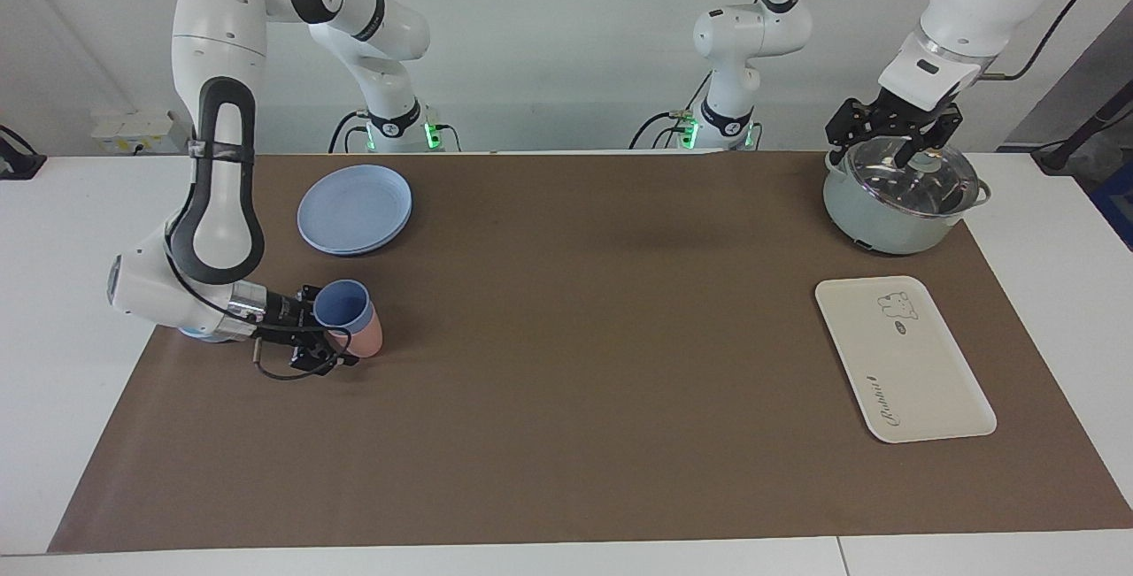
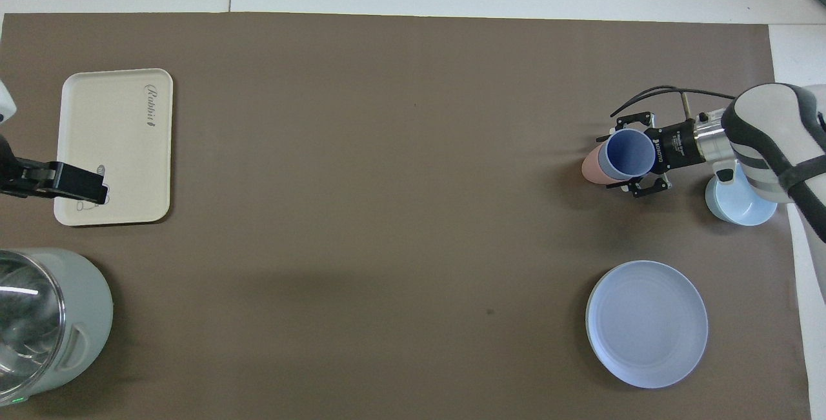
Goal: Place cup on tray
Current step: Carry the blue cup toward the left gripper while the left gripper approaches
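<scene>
The periwinkle-blue cup (image 1: 343, 306) (image 2: 629, 154) sits nested in a salmon-pink tumbler (image 1: 370, 337) (image 2: 590, 168) on the brown mat at the right arm's end of the table. My right gripper (image 1: 329, 328) (image 2: 624, 157) reaches in low from the side and straddles the cup just under its rim. The cream tray (image 1: 903, 364) (image 2: 116, 149) lies flat at the left arm's end with nothing on it. My left gripper (image 1: 894, 147) (image 2: 77, 182) waits open above the tray.
A light-blue bowl (image 2: 742, 204) stands under the right arm's wrist, beside the cup stack. A round blue plate (image 1: 354, 209) (image 2: 646, 323) lies nearer to the robots than the stack. A pale-green pot (image 1: 898, 204) (image 2: 45, 323) with a glass lid stands nearer to the robots than the tray.
</scene>
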`<state>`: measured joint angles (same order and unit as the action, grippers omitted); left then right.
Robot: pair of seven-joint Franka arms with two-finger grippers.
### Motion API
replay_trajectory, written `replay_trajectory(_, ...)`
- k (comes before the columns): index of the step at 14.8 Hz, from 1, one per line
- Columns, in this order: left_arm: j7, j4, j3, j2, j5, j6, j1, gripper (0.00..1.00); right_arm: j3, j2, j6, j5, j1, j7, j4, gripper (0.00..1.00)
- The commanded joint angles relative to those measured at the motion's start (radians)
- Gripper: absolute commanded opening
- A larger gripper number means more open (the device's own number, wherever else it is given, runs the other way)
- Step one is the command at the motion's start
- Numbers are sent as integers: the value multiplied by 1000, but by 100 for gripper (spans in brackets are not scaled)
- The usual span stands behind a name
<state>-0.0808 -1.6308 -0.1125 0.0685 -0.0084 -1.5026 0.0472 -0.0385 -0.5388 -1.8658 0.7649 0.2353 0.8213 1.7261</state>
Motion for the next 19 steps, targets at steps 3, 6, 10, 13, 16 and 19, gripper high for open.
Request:
replay_trajectory(3, -14, -46, 5, 31, -5, -25, -3, 100, -14, 97, 22, 213, 1, -28, 154, 0)
replay_trajectory(6, -14, -47, 4, 31, -5, -28, -3, 100, -15, 169, 28, 215, -57, -12, 193, 0)
replay_trajectory(10, 16, -47, -2, 31, -18, -53, -9, 100, -15, 247, -21, 217, -187, 139, 204, 0)
replay_trajectory(13, 218, -64, -4, 33, -21, -109, -97, 100, -15, 283, -85, 217, -273, 258, 204, 0)
replay_trajectory(16, 486, -95, -4, 45, -34, -198, -220, 100, -17, 313, -123, 223, -349, 339, 195, 0)
replay_trajectory(19, 740, -153, -3, 62, -73, -345, -340, 100, -17, 330, -171, 223, -415, 418, 187, 0)
